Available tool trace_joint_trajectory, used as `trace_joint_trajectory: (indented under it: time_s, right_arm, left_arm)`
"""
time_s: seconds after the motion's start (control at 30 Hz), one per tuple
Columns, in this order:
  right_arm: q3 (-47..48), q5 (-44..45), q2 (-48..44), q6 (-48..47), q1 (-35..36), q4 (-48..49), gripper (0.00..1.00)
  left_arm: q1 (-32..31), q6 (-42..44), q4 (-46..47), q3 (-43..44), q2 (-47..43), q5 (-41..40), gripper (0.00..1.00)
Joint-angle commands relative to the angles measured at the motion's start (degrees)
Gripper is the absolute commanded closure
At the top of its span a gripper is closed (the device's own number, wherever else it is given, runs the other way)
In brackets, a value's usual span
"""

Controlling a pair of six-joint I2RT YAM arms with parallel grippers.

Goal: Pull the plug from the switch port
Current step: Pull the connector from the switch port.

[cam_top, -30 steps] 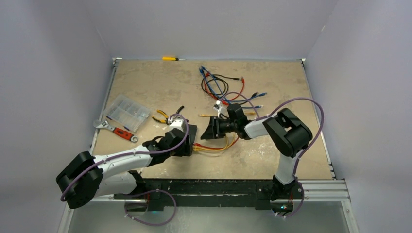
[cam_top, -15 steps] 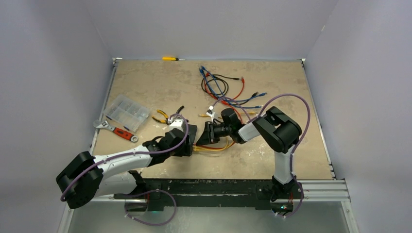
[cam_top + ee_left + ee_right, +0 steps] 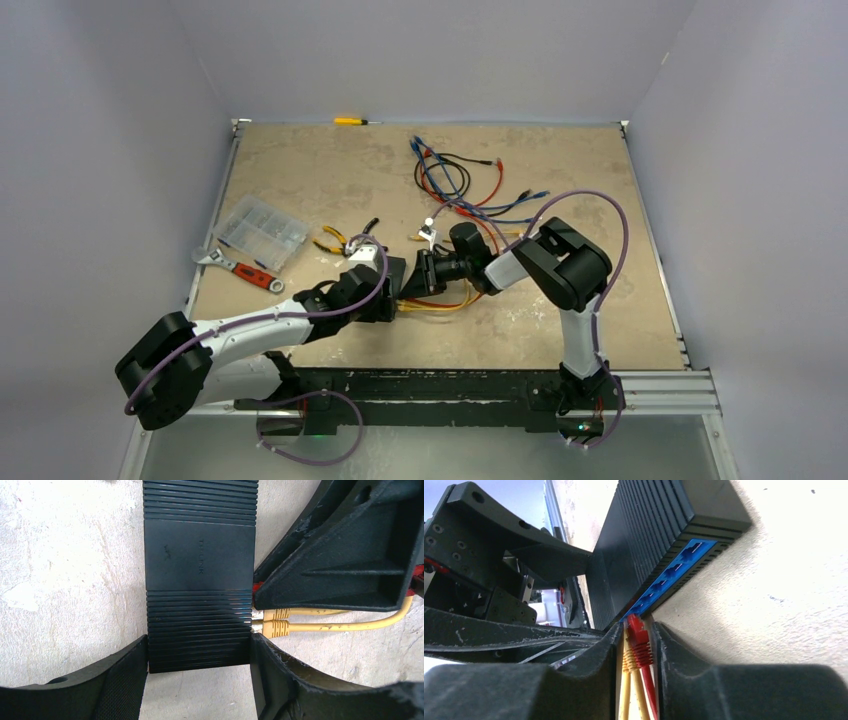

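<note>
Left hand [image 3: 199, 647]: pinching the switch [image 3: 199, 575] across its width, one finger on each long side, at the end nearest the wrist.
Right hand [image 3: 638, 629]: fingers drawn in close on either side of the red plug [image 3: 639, 641]; cannot tell whether they are squeezing it yet.
Switch: lies flat on the tabletop [image 3: 60, 555], its socket face turned toward the right hand.
Red plug: seated in a blue socket, directly between the right fingertips.
Yellow plugs [image 3: 274, 622]: two, seated in the sockets just beside the red one. One shares the gap between the right fingers, on the side toward the left hand.
Step, as judged: secure the red plug, then draw it straight out while the left hand holds the switch in place.
Risk 1: the fingers catch a yellow plug along with the red one, because the gap holds both. The wrong plug comes out, or neither does.
Risk 2: the latch tab stays locked. The pull then drags the whole switch.
Risk 3: the left hand grips only one end, so a hard tug could swing or slip the switch out.
Risk 4: an angled pull jams the plug, or the fingers slide down onto the cable.
</note>
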Motion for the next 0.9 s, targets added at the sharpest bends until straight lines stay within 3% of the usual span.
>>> trace_joint_trajectory:
  time_s: [0.0,0.23,0.43,0.87]
  right_arm:
    - [1.76,1.02,2.04,-0.65,0.45,0.11,0.72]
    - [2.76,1.64,2.81,-1.00,0.43,-0.10,0.75]
    - [3.14,1.75,2.77,-1.93,0.38,-1.29,1.00]
    - [1.59,1.64,-0.59,-5.69,0.40,-6.21,1.00]
  left_arm:
    - [-0.38,-0.96,-4.65,-2.02,0.66,2.47,1.00]
    - [-0.34,-0.73,-4.79,-1.91,0.62,2.47,1.00]
    - [-0.34,-0.79,-5.44,-1.97,0.35,1.79,1.00]
    - [-0.39,-2.42,-8.86,-0.68,0.86,-2.32,1.00]
